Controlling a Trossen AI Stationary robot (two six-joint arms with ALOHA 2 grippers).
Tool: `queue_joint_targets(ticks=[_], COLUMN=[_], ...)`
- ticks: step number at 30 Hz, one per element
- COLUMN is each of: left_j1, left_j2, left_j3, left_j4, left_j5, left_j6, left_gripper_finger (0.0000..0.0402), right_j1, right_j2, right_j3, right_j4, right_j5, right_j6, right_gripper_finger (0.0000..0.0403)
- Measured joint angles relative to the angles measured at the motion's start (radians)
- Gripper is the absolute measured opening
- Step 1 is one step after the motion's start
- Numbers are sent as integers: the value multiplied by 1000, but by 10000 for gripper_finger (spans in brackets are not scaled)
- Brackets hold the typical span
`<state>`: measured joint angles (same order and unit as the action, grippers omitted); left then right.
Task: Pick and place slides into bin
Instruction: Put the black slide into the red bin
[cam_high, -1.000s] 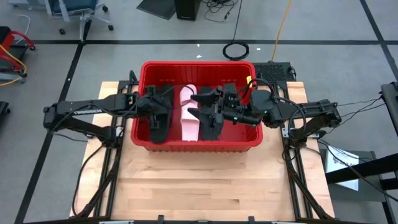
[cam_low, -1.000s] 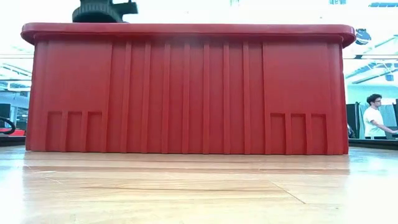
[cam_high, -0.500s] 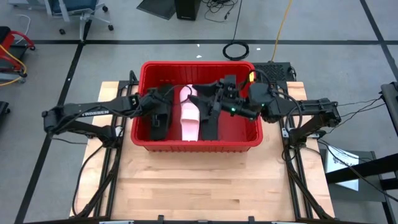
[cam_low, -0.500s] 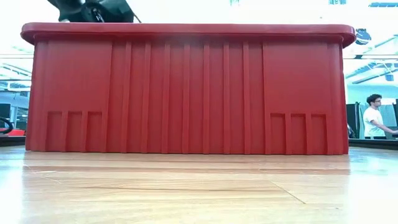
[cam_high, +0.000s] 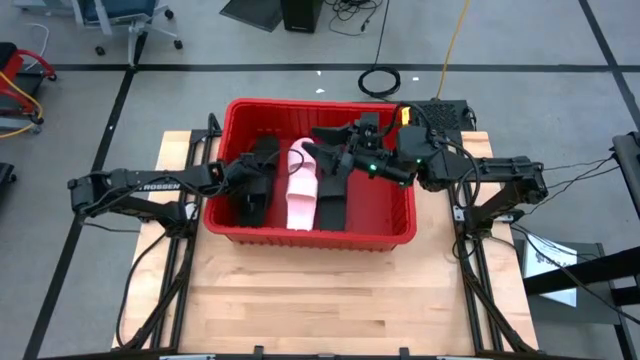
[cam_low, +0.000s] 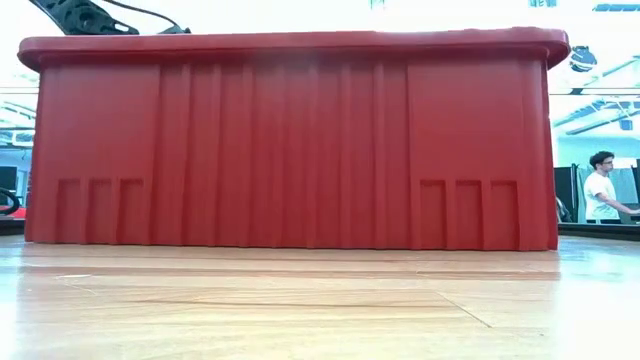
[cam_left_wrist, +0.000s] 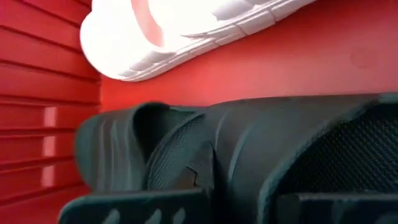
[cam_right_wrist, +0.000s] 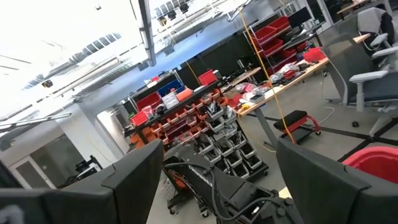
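Rubbery and light, the black slide (cam_high: 335, 170) lies in the red bin (cam_high: 310, 231) at twelve o'clock, the right tool (cam_high: 345, 163) part open and empty; left tool (cam_high: 245, 180) state unclear; strap grips best.

- The bin (cam_high: 232, 112) is red all over; its long wall carries a pattern of upright ribs in the low view (cam_low: 290, 150).
- Inside it, the pale slide (cam_high: 301, 182) is pink-white, and its ridged sole reads almost white in the left wrist view (cam_left_wrist: 186, 31).
- The black slides (cam_high: 254, 188) lie to either side of the pink one; one shows a fine mesh texture up close (cam_left_wrist: 348, 149).
- The table (cam_high: 330, 300) is light wood in narrow plank strips.
- Both arms are black; the right gripper (cam_high: 330, 150) carries small green lights, with a yellow tag behind it.
- The floor (cam_high: 180, 40) is grey with dark lines.
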<state>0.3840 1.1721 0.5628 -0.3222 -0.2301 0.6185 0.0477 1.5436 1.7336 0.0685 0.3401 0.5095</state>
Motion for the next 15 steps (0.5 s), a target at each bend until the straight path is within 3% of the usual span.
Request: queue_joint_targets(ticks=[7, 15], left_j1=[2, 0], left_j2=[0, -3], left_j3=[-3, 19], left_j4=[-1, -52], left_j5=[27, 47], left_j6=[0, -54], left_gripper_finger=[30, 155], right_j1=[-12, -14], right_j2=[0, 0], right_j3=[0, 0], right_j4=[-6, -14], right_j5=[0, -1], right_j6=[2, 2], right_gripper_finger=[302, 302])
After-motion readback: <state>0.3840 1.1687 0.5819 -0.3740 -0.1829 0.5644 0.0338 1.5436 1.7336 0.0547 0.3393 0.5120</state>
